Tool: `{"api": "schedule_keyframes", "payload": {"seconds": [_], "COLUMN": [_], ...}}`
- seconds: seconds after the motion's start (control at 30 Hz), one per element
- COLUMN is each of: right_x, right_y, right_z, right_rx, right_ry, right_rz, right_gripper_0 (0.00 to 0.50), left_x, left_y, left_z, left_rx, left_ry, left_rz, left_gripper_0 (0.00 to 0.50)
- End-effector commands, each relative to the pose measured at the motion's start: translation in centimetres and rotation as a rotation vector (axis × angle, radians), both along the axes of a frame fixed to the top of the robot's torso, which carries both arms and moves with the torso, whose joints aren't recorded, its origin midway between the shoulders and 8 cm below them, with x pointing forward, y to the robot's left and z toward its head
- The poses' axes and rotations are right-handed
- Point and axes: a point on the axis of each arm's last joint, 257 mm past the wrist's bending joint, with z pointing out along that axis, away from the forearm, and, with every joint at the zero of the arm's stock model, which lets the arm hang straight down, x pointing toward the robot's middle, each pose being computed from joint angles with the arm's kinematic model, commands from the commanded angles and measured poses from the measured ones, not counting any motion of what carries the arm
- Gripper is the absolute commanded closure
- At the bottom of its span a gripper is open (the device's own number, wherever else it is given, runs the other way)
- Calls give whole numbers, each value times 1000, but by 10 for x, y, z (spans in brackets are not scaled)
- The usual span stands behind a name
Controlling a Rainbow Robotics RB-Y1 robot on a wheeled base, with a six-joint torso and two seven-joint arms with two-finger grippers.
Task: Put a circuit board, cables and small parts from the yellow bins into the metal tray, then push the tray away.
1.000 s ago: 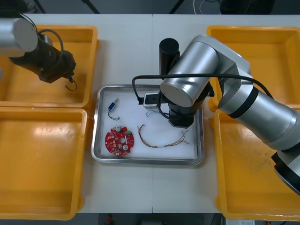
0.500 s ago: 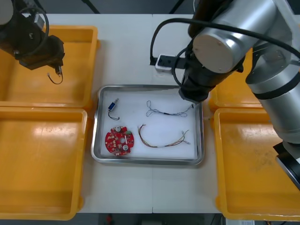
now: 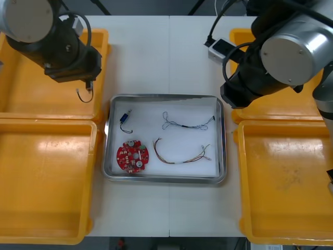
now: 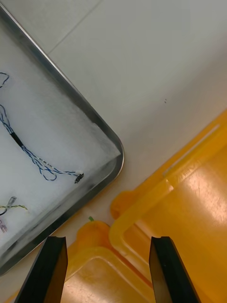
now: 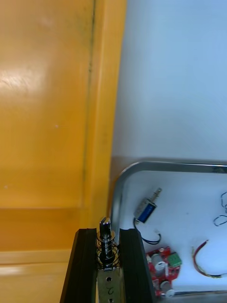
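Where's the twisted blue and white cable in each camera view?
Front view: the blue and white cable lies in the metal tray's far half, right of centre.
Right wrist view: the cable crosses the tray's white floor, ending near its rounded corner.
Left wrist view: apparently just its looped end, alongside the small metal part lying in the tray.
Shared landmark: the tray's shiny rim.

Arms: silver cylindrical links with round end caps, black wrist sections, looped black cables. White box on right wrist. Fingers: flat, black.
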Motion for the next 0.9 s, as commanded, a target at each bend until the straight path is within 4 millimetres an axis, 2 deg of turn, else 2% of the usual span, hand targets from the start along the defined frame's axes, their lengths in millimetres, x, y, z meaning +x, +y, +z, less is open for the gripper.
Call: {"api": "schedule_keyframes", "payload": {"seconds": [0.03,0.27,0.43,0.67,0.77,0.9], "right_x": [-7,-18,-30,-56,-67,-79], "right_y": [-46,-89,-120,-162,-175,-188], "right_z": [13,21,19,9,4,-2], "right_rx": [118,215,227,239,241,238], "right_ry": [-20,-14,-37,-50,-52,-51], "right_rz": [-156,-250,-312,-401,-433,-468], "right_gripper_0": [0,0,0,0,0,0], "left_x": [-14,-22,-21,-9,-6,-6], "left_y": [-53,-107,-126,-134,-136,-138], "left_z": [-11,-54,-78,-110,-118,-119], "left_rx": [-22,20,30,62,56,54], "left_ry": [10,17,28,17,20,19], "left_rz": [-23,-114,-132,-136,-135,-139], "left_gripper_0": [500,500,500,500,500,500]}}
